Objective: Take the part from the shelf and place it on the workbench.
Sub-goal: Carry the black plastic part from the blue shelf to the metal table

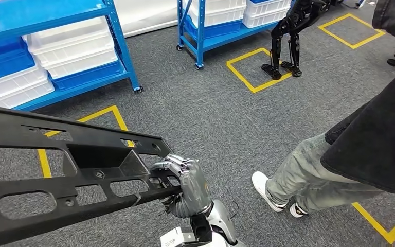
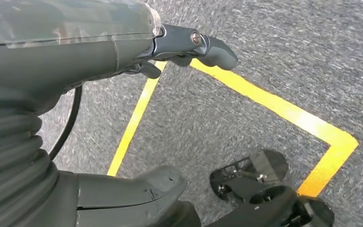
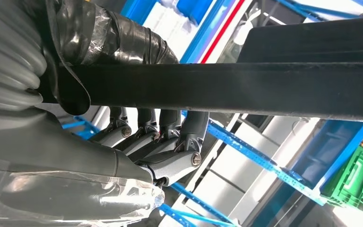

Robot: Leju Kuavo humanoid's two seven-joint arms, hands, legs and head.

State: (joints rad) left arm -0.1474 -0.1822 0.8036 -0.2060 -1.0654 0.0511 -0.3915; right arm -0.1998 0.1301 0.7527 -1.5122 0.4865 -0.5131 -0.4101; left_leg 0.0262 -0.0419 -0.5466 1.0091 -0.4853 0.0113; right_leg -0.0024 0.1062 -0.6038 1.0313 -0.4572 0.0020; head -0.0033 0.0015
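Right robot hand (image 1: 185, 185) clasps the long black plastic frame part (image 1: 72, 175), carried over carpet away from the blue shelf (image 1: 118, 41). Left robot hand (image 2: 189, 45): open and empty. Keep it level; avoid the nearby person (image 1: 349, 154).

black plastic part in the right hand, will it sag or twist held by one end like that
Probably stiff: the black plastic part runs straight out from the right hand without visible droop. Its cut-outs suggest it is light for its size. Held at one end, it may still lever against the fingers.
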